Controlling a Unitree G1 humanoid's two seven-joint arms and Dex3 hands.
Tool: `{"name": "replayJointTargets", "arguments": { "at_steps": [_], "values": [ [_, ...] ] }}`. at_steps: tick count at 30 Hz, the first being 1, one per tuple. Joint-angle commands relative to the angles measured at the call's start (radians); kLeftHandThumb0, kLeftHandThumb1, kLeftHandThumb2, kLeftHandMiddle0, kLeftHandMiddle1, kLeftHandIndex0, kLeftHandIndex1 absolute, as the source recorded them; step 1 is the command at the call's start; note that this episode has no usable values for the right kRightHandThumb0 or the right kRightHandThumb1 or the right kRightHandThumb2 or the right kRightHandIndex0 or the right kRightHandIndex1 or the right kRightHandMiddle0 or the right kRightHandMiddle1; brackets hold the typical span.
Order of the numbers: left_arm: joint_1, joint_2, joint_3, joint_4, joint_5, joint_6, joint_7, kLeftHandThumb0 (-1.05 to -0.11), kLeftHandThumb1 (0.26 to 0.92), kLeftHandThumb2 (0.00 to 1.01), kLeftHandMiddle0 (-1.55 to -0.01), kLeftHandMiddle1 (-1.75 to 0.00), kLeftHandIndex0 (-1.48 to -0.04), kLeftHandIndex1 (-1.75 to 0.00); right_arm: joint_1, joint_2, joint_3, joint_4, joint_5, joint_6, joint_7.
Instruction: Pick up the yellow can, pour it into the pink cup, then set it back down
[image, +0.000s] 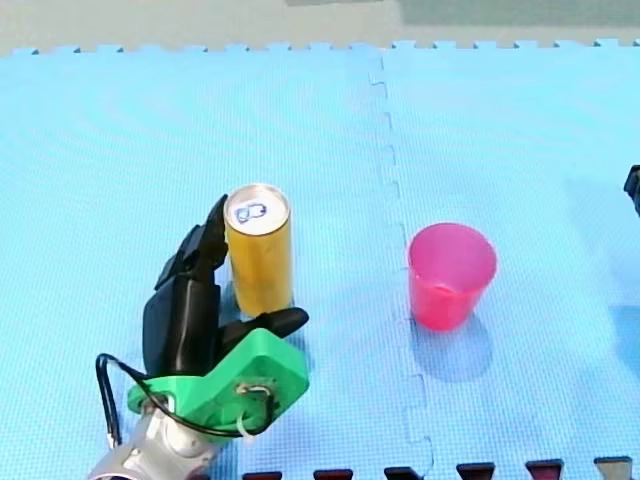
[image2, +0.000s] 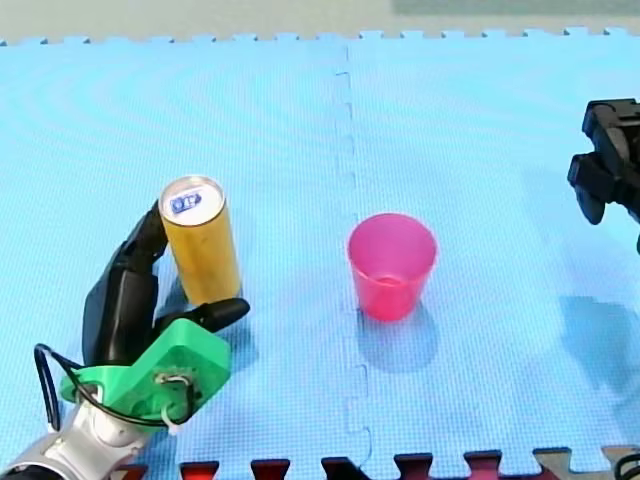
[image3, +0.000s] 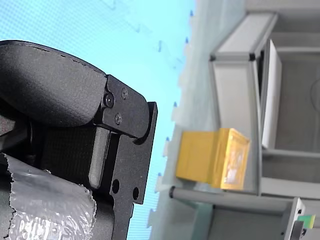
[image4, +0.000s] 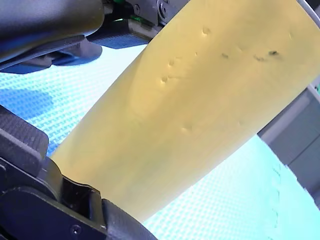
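The yellow can (image: 260, 255) stands upright on the blue foam mat (image: 150, 150), left of centre, silver top with its tab facing up. My left hand (image: 245, 275) is shut on it: black fingers (image: 200, 250) press its left side and the thumb (image: 275, 322) hooks around its lower front. In the second wrist view the can's dented yellow wall (image4: 200, 100) runs between black finger parts. The pink cup (image: 450, 275) stands upright to the can's right, about a hand's width away. My right hand (image2: 610, 160) hangs over the mat's right edge, holding nothing.
A jigsaw seam (image: 395, 180) in the mat runs front to back between can and cup. Beyond the mat's edge, the first wrist view shows a yellow box (image3: 212, 157) beside a grey metal frame (image3: 240, 75).
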Motion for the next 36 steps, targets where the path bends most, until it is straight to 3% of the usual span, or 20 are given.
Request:
{"name": "replayJointTargets", "arguments": {
  "at_steps": [1, 19, 24, 31, 36],
  "values": [
    [-0.002, 0.005, -0.001, -0.005, -0.010, 0.004, -0.011, -1.048, 0.769, 0.01, -0.14, 0.00, -0.16, 0.00, -0.005, -0.002, -0.003, 0.000, 0.005, 0.001, 0.003],
    [0.010, -0.012, 0.044, -0.027, -0.108, -0.015, -0.118, -1.048, 0.800, 0.01, -0.11, 0.00, -0.13, 0.00, -0.007, -0.005, -0.003, 0.002, 0.002, -0.002, 0.001],
    [0.026, -0.018, 0.086, -0.039, -0.162, -0.028, -0.151, -1.048, 0.799, 0.01, -0.13, -0.01, -0.13, 0.00, -0.006, -0.005, -0.001, 0.003, 0.000, -0.001, 0.000],
    [0.059, 0.003, 0.157, -0.063, -0.238, -0.079, -0.179, -1.048, 0.794, 0.00, -0.25, -0.06, -0.16, -0.01, -0.009, -0.006, 0.000, 0.003, -0.001, 0.014, 0.001],
    [0.081, 0.015, 0.189, -0.065, -0.262, -0.120, -0.184, -1.048, 0.796, 0.00, -0.21, -0.03, -0.14, 0.00, -0.010, -0.005, 0.000, 0.003, -0.001, 0.017, 0.001]
  ]
}}
